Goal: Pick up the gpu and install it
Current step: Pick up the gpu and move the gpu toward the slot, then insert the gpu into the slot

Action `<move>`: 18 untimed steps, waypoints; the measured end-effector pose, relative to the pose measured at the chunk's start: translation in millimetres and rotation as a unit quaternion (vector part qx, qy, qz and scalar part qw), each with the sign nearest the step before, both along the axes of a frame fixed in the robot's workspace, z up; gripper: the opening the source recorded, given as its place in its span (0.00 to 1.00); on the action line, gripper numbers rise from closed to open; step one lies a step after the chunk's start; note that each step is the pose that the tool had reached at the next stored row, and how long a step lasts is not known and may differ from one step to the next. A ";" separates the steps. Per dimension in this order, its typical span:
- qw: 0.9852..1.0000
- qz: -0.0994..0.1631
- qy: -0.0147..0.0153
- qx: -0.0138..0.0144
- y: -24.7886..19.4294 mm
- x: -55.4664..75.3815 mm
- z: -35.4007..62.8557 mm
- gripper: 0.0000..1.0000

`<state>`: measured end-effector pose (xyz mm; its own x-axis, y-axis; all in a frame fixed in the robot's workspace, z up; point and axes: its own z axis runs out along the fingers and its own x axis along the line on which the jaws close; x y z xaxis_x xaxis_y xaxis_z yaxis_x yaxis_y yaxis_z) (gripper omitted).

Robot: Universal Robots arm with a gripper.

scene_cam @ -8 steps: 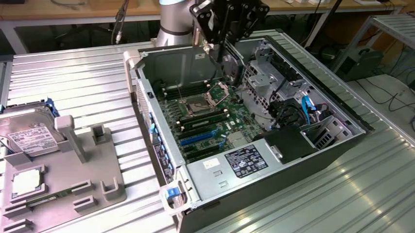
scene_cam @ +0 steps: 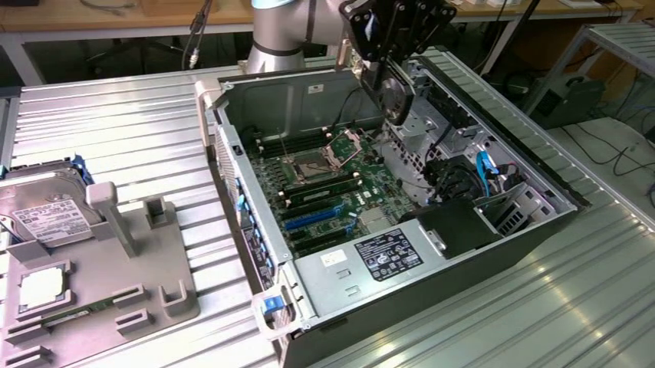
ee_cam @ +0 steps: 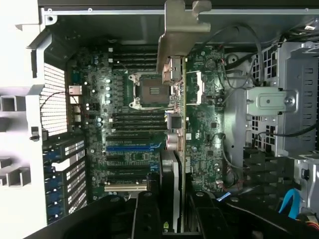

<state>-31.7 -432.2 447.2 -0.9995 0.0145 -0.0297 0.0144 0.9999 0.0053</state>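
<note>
My gripper hangs over the far end of the open computer case and is shut on the gpu, which hangs on edge below the fingers. In the wrist view the gpu appears edge-on as a thin green card running down the middle of the picture, with its silver bracket at the far end and the gripper clamping the near end. Beneath it lies the motherboard with a blue slot and the CPU socket. The card is above the board, apart from it.
On the exterior view's left stands a grey holder with a hard drive, a square chip and a memory stick. Drive cages and cables crowd the case's right side. A ribbed metal table surrounds everything.
</note>
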 end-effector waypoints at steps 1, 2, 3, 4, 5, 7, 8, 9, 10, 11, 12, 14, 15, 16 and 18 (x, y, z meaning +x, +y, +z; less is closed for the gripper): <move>1.000 0.000 0.000 0.000 0.1 2.8 0.0 0.29; 1.000 0.000 0.000 0.000 0.2 5.8 0.0 0.29; 1.000 0.000 0.000 0.000 0.2 5.9 0.0 0.29; 1.000 0.000 0.000 0.000 0.2 5.9 0.0 0.29; 1.000 0.000 0.000 0.000 0.3 5.9 0.0 0.29; 1.000 0.000 0.000 0.000 0.3 5.9 0.0 0.29; 1.000 0.000 0.000 0.000 0.3 5.9 0.0 0.29; 1.000 0.000 0.000 0.000 0.3 5.9 0.0 0.29; 1.000 0.000 0.000 0.000 0.3 5.9 0.0 0.29; 1.000 0.000 0.000 0.000 0.3 5.9 0.0 0.29; 1.000 0.000 0.000 0.000 0.3 5.9 0.0 0.29; 1.000 0.000 0.000 0.000 0.3 5.9 0.0 0.29; 1.000 0.000 0.000 0.000 0.3 5.9 0.0 0.29; 1.000 0.000 0.000 0.000 0.3 5.9 0.0 0.29; 1.000 0.002 0.000 0.000 0.3 5.9 0.0 0.29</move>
